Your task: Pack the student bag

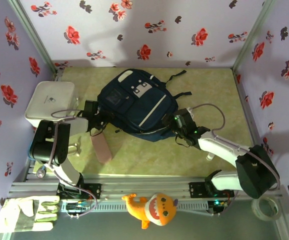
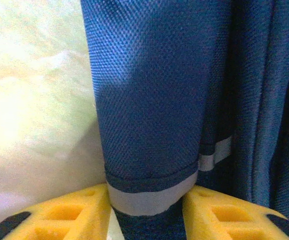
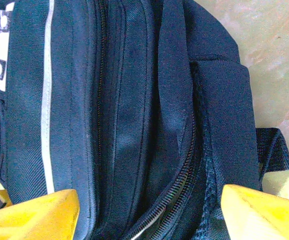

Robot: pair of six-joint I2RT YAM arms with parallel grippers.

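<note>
**Student bag gripped at its near edge, packing not yet begun**

Nearest the onlooker, along the rail, lie a work glove at the left, an orange plush toy at the centre and a tape roll at the right. All three are outside the bag. Just beyond the rail, a flat pink item rests on the table, near the left arm.

The left gripper is at the near-left edge of the student bag. In the wrist view its yellow fingers pinch a fold of blue fabric edged with white trim. The right gripper is at the bag's near-right edge. Its fingers are spread wide on either side of a zip and grip nothing that can be made out.

The bag lies flat, front patch up, at the centre of the table toward the far wall. Its straps trail to the far right. A white rounded box sits just to the left of the bag.

The task appears to be at its opening step. The zip looks at most slightly parted, no item is seen inside, and the loading and closing remain to be done.
</note>
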